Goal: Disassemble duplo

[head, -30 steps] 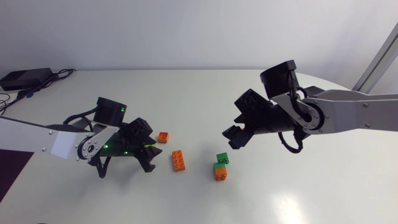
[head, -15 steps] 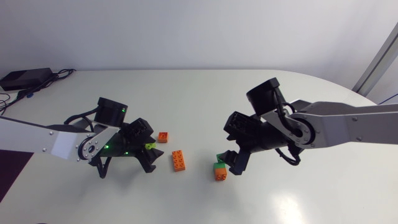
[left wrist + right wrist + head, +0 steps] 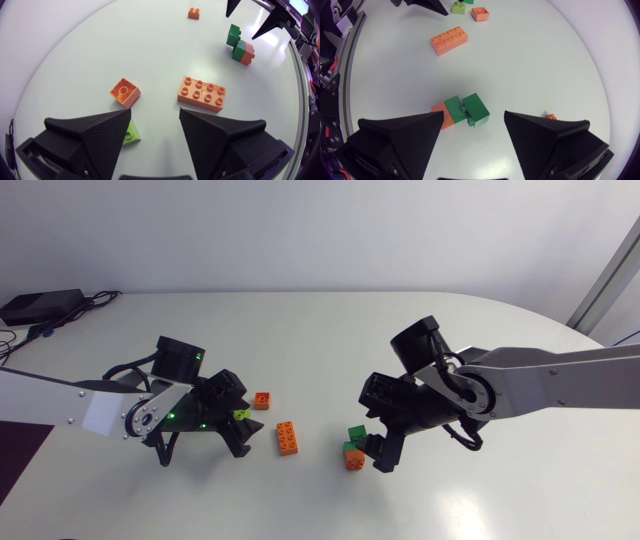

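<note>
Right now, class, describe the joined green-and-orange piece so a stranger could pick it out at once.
On the white table, find the right gripper: the joined piece lies just ahead of its open fingers. It alone has green bricks stuck to an orange one; the long orange brick and small orange brick farther off lie singly.

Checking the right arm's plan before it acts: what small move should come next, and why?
Probably lower the right gripper and close it on the joined green-and-orange plastic brick stack: the stack lies assembled on the white table between its open fingers, apparently not yet gripped.
</note>
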You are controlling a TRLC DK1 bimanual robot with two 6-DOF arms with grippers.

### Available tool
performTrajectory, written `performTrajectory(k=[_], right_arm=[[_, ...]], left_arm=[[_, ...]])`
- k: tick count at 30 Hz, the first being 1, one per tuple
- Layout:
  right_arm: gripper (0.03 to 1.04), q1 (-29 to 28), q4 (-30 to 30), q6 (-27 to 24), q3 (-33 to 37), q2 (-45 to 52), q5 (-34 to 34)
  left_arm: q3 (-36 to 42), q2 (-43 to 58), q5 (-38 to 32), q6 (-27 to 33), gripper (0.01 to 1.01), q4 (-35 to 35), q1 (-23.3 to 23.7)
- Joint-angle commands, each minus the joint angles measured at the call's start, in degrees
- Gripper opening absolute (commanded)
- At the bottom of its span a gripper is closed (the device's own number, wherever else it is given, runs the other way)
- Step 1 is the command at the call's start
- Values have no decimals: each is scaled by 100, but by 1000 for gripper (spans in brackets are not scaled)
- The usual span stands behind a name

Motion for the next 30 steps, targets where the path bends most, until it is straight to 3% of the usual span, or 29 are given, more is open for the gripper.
performTrajectory(k=[1,8,13,16,18,22,27,30], right_arm=[[867,16,-77,-161,-53,222,-34],[856,8,46,-187,-9,380,-25],[602,-19,186,-178,-53,301,-25],[579,-19,239,-178,-62,310,-25],[492,-19,257,-178,-62,319,-25],[434,8,274,-178,-62,389,-34],[269,34,274,-170,-44,477,-34],[262,25,265,-170,-26,503,-34]], left_arm=[[-71,-110,-9,-46,685,-6,-27],[-80,-128,-9,-46,685,-6,-35],[-98,-128,-9,-11,685,-6,-71],[-106,-128,-9,7,685,-6,-97],[-115,-128,-9,24,685,-6,-106],[-124,-128,-9,51,685,-6,-115],[-124,-128,-9,59,685,-6,-115],[-124,-128,-9,68,685,-6,-115]])
